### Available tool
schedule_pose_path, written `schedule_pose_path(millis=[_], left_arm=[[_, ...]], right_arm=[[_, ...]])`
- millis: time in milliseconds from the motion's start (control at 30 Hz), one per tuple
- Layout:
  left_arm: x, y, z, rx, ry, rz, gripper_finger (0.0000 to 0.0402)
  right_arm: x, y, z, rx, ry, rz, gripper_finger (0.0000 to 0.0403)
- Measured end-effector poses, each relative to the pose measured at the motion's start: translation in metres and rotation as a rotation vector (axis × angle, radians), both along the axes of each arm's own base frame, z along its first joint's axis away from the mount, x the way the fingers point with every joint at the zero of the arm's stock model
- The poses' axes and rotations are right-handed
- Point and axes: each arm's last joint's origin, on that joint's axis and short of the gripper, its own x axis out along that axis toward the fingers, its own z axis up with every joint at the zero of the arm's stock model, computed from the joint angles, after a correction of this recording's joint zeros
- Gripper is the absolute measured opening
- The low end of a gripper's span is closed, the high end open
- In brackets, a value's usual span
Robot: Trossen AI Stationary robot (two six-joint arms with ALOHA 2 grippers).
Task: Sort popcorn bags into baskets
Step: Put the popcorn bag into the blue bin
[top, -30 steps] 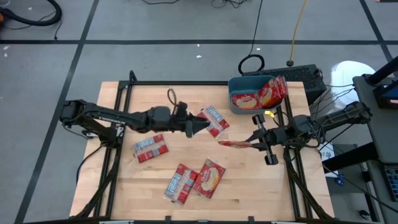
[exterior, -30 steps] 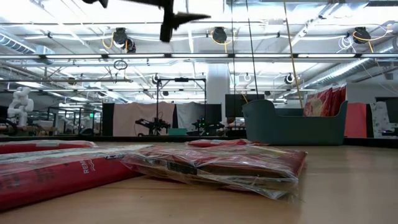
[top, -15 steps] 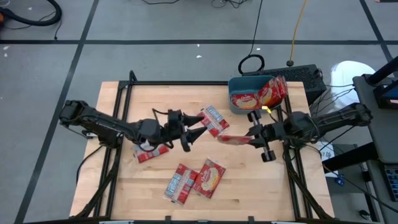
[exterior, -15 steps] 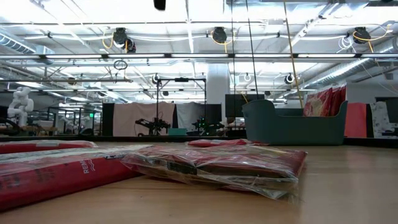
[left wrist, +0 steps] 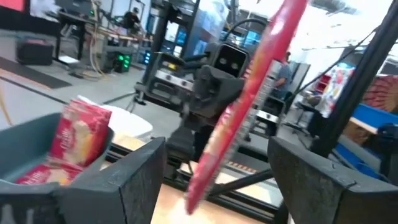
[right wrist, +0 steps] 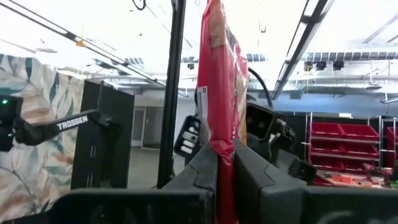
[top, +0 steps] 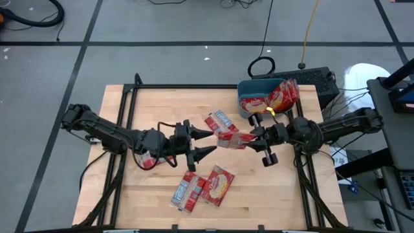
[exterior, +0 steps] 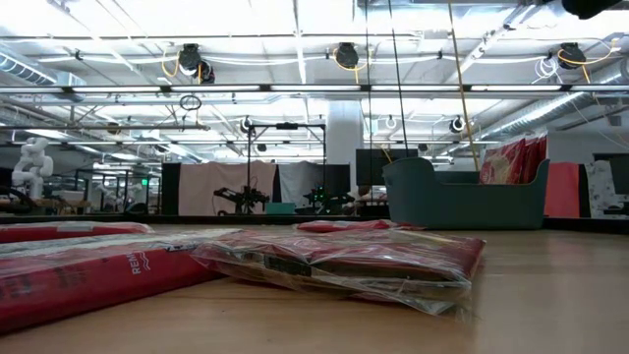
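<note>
Pointing packet (top: 234, 140) lengthwise toward left claw (top: 208, 142)

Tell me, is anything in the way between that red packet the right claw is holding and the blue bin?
Nothing visible blocks it. The right gripper holds the popcorn bag edge-up above the table, just in front of the teal bin. The bin already holds a few bags, but the air between them looks free. The open left gripper faces the bag from the other side.

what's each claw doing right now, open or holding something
Left claw: open, holding nothing.
Right claw: shut on a popcorn bag.
</note>
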Motion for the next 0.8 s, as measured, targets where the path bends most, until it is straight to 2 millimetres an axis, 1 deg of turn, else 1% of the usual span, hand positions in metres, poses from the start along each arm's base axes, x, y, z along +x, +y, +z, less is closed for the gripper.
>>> schedule_pose_path(millis=[100,300,567,667,733,800], left_arm=[[0.000,0.000,0.000,-0.001,0.002,-0.014,0.0266],[0.003,0.007,0.000,0.022,0.001,-0.062,0.0242],[0.023,0.013,-0.022,0.021,0.048,-0.137,0.0239],[0.030,0.012,-0.030,0.044,0.060,-0.130,0.0236],[0.030,0.013,-0.030,0.061,0.060,-0.118,0.0221],[0.030,0.014,-0.028,0.088,0.049,-0.111,0.0192]], right_arm=[[0.003,-0.001,-0.002,0.029,0.004,0.010,0.0015],[0.011,0.000,-0.007,0.061,-0.008,0.026,0.0015],[0.015,0.000,-0.009,0.096,-0.036,0.016,0.0015],[0.016,0.000,-0.009,0.098,-0.033,0.012,0.0015],[0.016,0.000,-0.009,0.098,-0.033,0.011,0.0015],[0.016,-0.001,-0.009,0.098,-0.034,0.007,0.0015]])
